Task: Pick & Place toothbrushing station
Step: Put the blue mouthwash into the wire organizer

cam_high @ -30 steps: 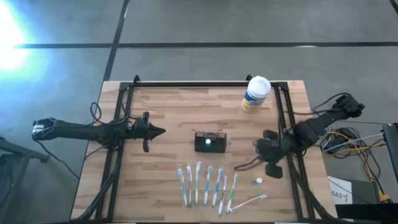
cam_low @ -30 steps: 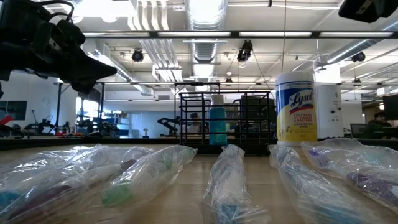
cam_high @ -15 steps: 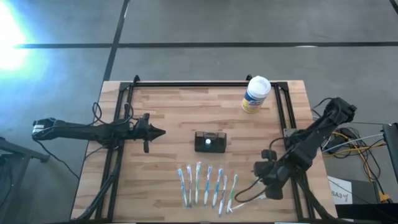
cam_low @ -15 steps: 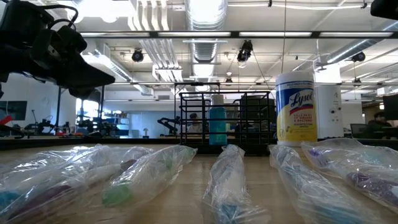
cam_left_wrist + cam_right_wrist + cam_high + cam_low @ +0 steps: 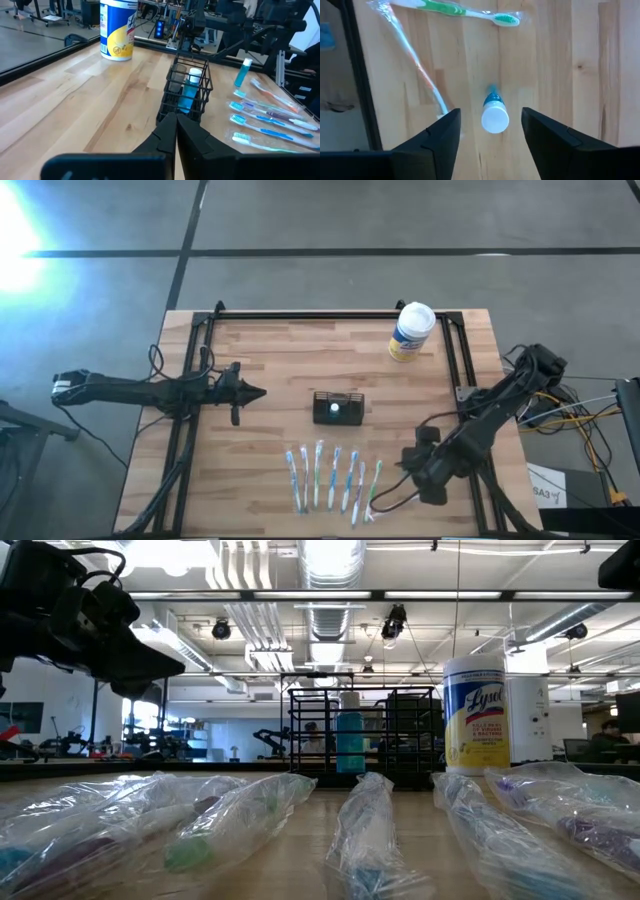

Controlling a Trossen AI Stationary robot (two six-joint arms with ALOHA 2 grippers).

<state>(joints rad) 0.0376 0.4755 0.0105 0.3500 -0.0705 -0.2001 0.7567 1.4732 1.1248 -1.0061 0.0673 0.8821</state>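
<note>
The toothbrushing station (image 5: 339, 408), a small black wire holder, is standing upright near the middle of the wooden worktop (image 5: 280, 360), with a blue-and-white tube sitting in it. Nothing is touching it. In front of it, toward the near edge, a row of wrapped toothbrushes (image 5: 332, 477) is lying side by side. Toward the far right corner, the white wipes canister (image 5: 410, 332) with the yellow label is standing well apart from the holder.

The left gripper (image 5: 252, 392) is hovering over the worktop to the holder's left, pointing at it, its fingers pressed together with nothing between them; its wrist camera is looking straight at the black cage (image 5: 186, 90).

The right gripper (image 5: 418, 477) is hanging over the near right part of the worktop, just beside the last toothbrushes. Its fingers (image 5: 439, 137) are spread apart and empty, and directly below the gap a small bottle with a white cap (image 5: 495, 117) is standing on the wood, with a green-bristled brush (image 5: 470, 12) lying near it.
</note>
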